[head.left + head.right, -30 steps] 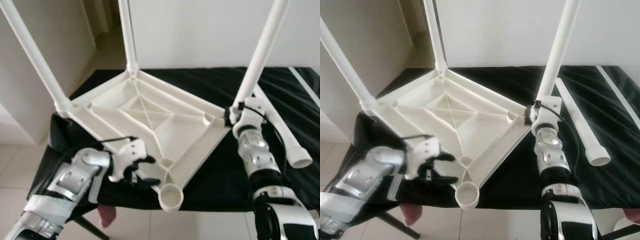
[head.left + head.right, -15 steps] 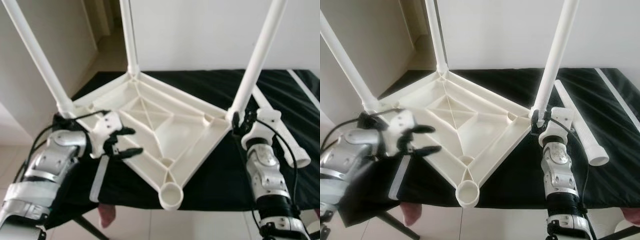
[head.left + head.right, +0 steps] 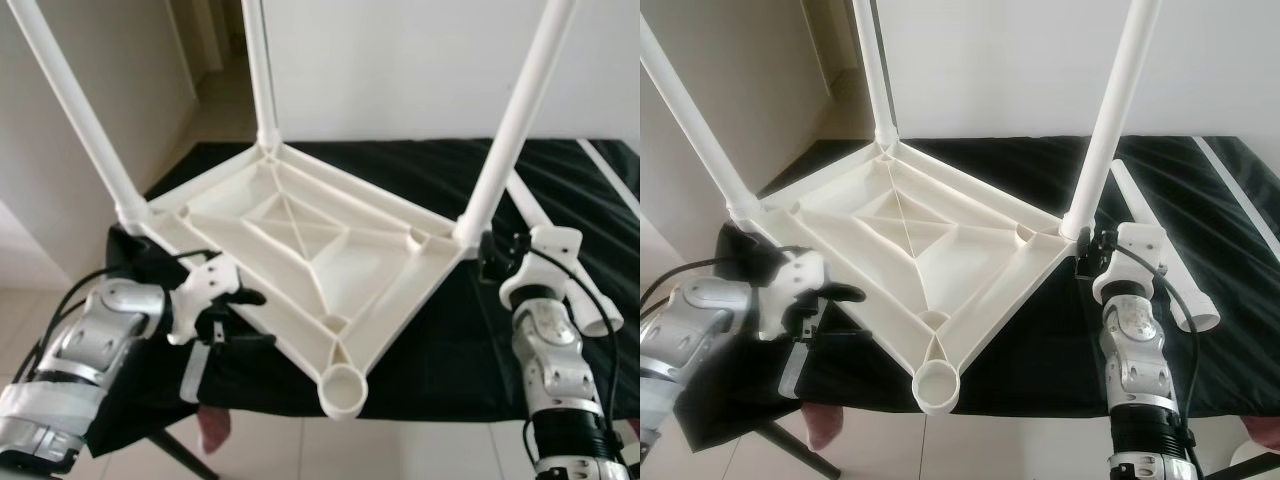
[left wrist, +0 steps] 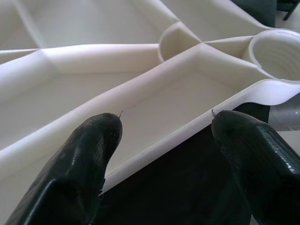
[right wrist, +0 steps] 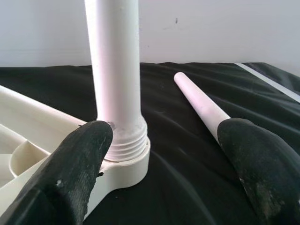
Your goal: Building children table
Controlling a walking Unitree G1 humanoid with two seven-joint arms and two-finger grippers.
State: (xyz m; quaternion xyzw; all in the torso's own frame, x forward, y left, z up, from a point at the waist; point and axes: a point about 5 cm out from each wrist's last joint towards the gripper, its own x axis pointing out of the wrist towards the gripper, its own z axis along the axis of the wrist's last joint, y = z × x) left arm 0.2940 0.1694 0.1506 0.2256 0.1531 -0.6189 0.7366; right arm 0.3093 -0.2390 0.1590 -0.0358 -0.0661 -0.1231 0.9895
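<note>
On the black cloth-covered table (image 3: 420,370) the white plastic tabletop (image 3: 300,240) lay upside down w/ 3 legs (image 3: 515,120) screwed in and standing up. 4th leg (image 3: 1160,250) lay loose on the cloth, just beside my R arm. Near-corner socket (image 3: 341,391) was empty, threads showing. My left gripper (image 3: 240,318) hung by the tabletop's near-left edge, fingers (image 4: 91,145) spread, gripping nothing. My right gripper (image 5: 168,154) sat near the base of the R-side leg, fingers apart, not touching it. Est. about 3/4 done; left to do: pick up the loose leg, screw it into the empty socket, flip the table upright.
</note>
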